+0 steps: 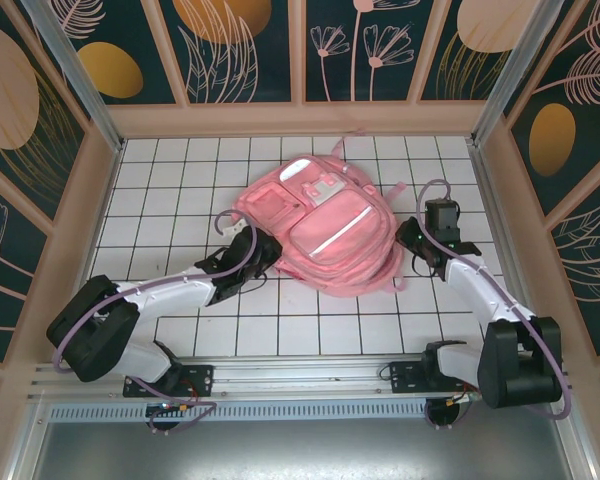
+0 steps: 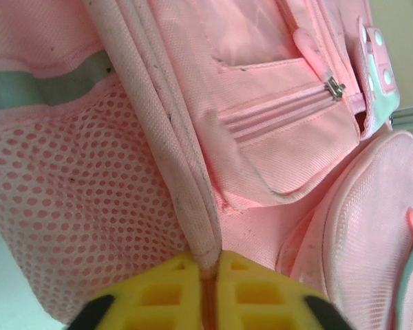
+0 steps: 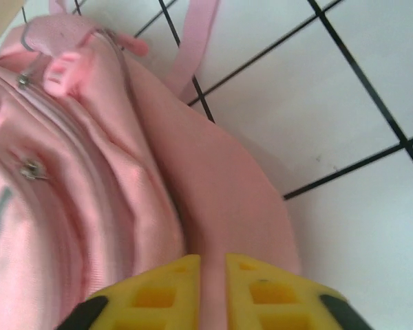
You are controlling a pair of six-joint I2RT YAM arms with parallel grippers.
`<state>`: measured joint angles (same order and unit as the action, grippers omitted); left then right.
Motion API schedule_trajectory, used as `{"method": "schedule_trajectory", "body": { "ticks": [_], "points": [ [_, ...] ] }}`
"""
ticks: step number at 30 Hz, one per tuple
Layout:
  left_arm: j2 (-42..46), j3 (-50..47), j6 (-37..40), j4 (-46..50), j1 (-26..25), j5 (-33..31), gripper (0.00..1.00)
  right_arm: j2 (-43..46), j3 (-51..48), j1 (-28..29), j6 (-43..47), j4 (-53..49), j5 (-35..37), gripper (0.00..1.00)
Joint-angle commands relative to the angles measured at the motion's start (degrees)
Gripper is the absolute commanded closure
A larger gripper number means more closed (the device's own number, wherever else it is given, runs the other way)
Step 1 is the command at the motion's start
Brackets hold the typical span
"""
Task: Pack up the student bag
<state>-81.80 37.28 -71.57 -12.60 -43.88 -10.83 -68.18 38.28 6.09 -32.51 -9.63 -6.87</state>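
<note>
The student bag [image 1: 320, 225] is a big pink backpack lying flat in the middle of the white tiled table, front pockets and pale stripe facing up. My left gripper [image 1: 252, 262] is at the bag's lower left edge. In the left wrist view the yellow jaws [image 2: 208, 271] pinch a piped seam of the bag [image 2: 282, 137] beside its mesh side pocket. At the bag's right edge sits my right gripper [image 1: 405, 240]. In the right wrist view its jaws [image 3: 213, 275] are slightly apart and empty, with the bag's pink fabric [image 3: 124, 192] beyond them.
Wooden walls with patterned panels [image 1: 300, 120] box in the table [image 1: 180, 180] on three sides. A pink strap [image 1: 395, 190] trails from the bag's upper right. A metal rail [image 1: 300, 375] runs along the near edge by the arm bases.
</note>
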Motion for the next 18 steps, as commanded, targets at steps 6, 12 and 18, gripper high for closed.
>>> {"method": "schedule_trajectory", "body": {
  "ticks": [6,12,18],
  "points": [
    [3.07,1.03,4.29,5.80,-0.65,-1.65,0.51,8.22,1.13,3.06,1.32,0.98,2.97,0.58],
    [8.76,0.00,10.60,13.63,-0.60,-6.20,0.39,15.70,-3.66,14.47,-0.69,-0.20,4.56,0.57],
    [11.69,-3.54,16.78,14.49,-0.28,-6.23,0.41,19.59,-9.04,31.90,-5.29,2.93,10.37,0.62]
  ]
}}
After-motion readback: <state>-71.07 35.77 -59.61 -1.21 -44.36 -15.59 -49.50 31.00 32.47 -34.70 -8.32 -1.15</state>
